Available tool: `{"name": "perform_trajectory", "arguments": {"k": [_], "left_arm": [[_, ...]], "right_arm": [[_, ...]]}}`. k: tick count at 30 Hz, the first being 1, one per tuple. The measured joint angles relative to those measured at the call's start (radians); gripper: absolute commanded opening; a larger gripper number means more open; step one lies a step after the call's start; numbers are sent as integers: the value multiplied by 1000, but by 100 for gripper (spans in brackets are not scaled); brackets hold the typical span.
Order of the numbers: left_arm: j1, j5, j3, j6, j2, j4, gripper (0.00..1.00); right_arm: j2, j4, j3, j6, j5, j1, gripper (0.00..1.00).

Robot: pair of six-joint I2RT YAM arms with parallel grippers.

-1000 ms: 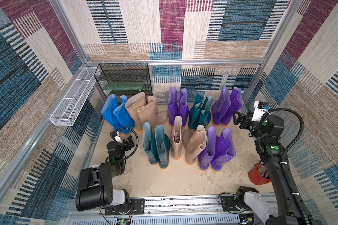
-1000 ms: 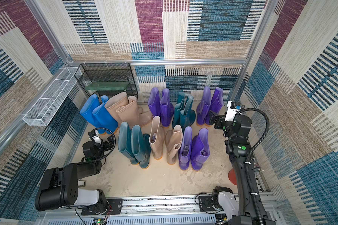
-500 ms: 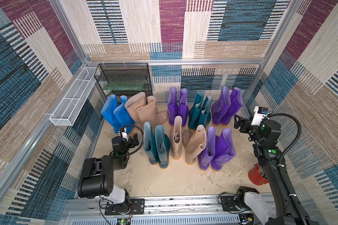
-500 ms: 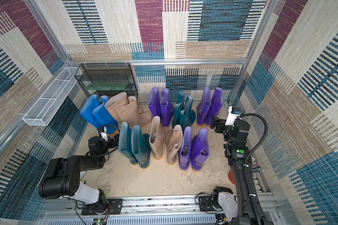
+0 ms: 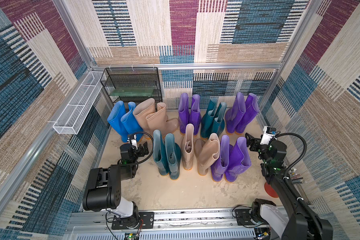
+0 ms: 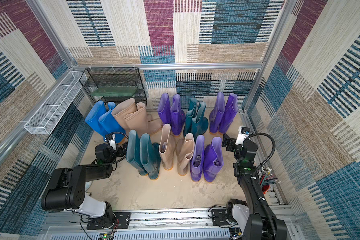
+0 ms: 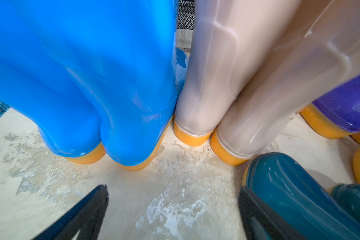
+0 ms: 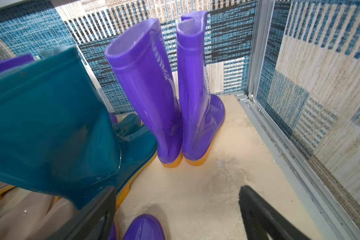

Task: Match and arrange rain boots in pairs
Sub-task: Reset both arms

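Observation:
The rain boots stand in two rows in both top views. At the back are a blue pair (image 5: 123, 120), a beige pair (image 5: 154, 116), a purple pair (image 5: 188, 114), a teal pair (image 5: 213, 118) and a second purple pair (image 5: 242, 112). In front are a teal pair (image 5: 166, 153), a beige pair (image 5: 197, 151) and a purple pair (image 5: 230, 160). My left gripper (image 5: 140, 148) hangs open and low between the blue heels (image 7: 81, 83) and the front teal boot (image 7: 299, 197). My right gripper (image 5: 250, 142) is open to the right of the front purple pair, holding nothing.
A black mesh rack (image 5: 133, 87) stands in the back left corner, with a white wire basket (image 5: 79, 108) on the left wall. A red cup (image 5: 270, 190) sits on the floor by the right arm. Metal frame rails (image 8: 279, 135) edge the floor.
My left gripper has slid right along the floor towards the front teal pair. My right gripper has drawn back from the rear purple pair and come lower. No boot has moved.

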Motion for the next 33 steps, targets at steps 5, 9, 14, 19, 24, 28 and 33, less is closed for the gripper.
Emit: {"name": "perform_trajectory", "arguments": {"k": [5,9,14,19,24,28,33], "left_arm": [[-4,2,3,4,0,-11,100],[-6,2,4,6,0,-22,100],[-6,2,4,9,0,-26,100],[-6,2,4,11,0,-29,100],[-6,2,4,11,0,-30,100],[-6,2,4,11,0,-31,100],[-6,2,4,11,0,-33,100]], "right_arm": [[90,179,-105,30,17,0,95],[211,311,-117,31,28,19,95],[312,407,-109,21,29,45,95],[381,480,-105,10,40,57,95],[430,555,-125,-7,109,105,95],[494,654,-183,-27,208,159,95],[497,684,-148,-24,307,175,95]]}}
